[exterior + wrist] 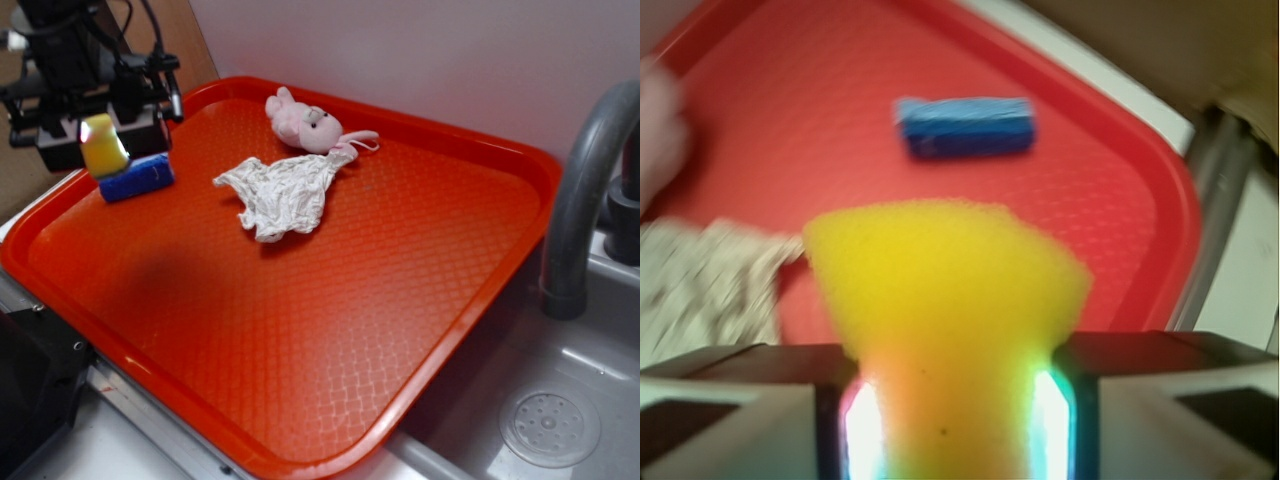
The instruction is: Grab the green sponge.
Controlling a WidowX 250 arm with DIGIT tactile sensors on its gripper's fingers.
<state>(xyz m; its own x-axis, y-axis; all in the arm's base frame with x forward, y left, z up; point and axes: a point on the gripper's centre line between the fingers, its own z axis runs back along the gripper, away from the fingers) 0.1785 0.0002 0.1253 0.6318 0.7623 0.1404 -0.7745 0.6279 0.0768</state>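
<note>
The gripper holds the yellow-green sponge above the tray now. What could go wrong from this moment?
1. The gripper pinches only the narrow end of the green sponge; the soft foam flares out beyond the fingers, so it might slip free.
2. If dropped, it could land on the blue sponge just below it on the red tray.
3. The wrist view is blurred, so grip depth is hard to judge.

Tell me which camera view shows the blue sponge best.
The wrist view: the blue sponge lies fully exposed on the red tray, though slightly blurred. In the exterior view it is small, with the gripper holding the yellow sponge partly covering it.
</note>
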